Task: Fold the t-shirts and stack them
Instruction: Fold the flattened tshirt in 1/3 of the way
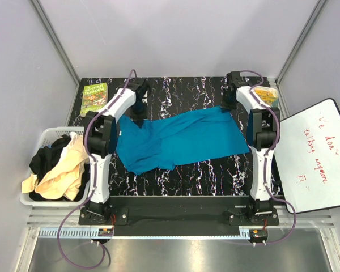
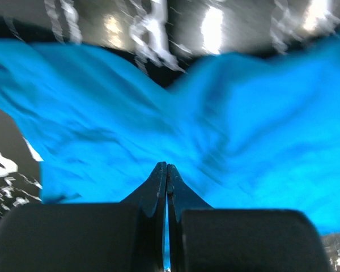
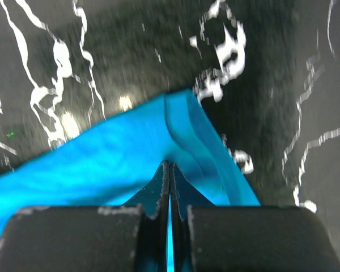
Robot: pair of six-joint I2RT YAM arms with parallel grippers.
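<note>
A black table (image 1: 175, 177) with white veining is seen to fill the middle of the top view, closed in by pale walls at the back and sides. Across its centre the teal t-shirt (image 1: 181, 139) is spread, lying crumpled and slanted, with its lower corner toward the near left and its far edge raised toward the back. Bare table is left in front of the shirt and behind it.

A whiteboard (image 1: 320, 156) with red writing is laid off the table's right edge. A white slatted basket (image 1: 45, 137) is set off the left edge, and a black shirt (image 1: 48, 158) and a cream shirt (image 1: 65, 170) are heaped in it, the cream one spilling over the left rim.

The left arm (image 1: 99, 164) is raised from its base, bent at the elbow and reached forward to the shirt's rear left edge. The right arm (image 1: 260, 153) is posed likewise, reaching the shirt's rear right corner.

The left gripper (image 2: 166, 167) is shown in its wrist view clamped on teal cloth, the fingers pressed together with only a sliver of fabric between them. The right gripper (image 3: 169, 165) is likewise closed on a raised fold at the shirt's corner. These pinches are hidden under the wrists in the top view, while the basket and board are shown only there.

A green book (image 1: 94, 97) is laid at the rear left corner. A yellow item (image 1: 267, 93) at the rear right is partly hidden by the right arm.
</note>
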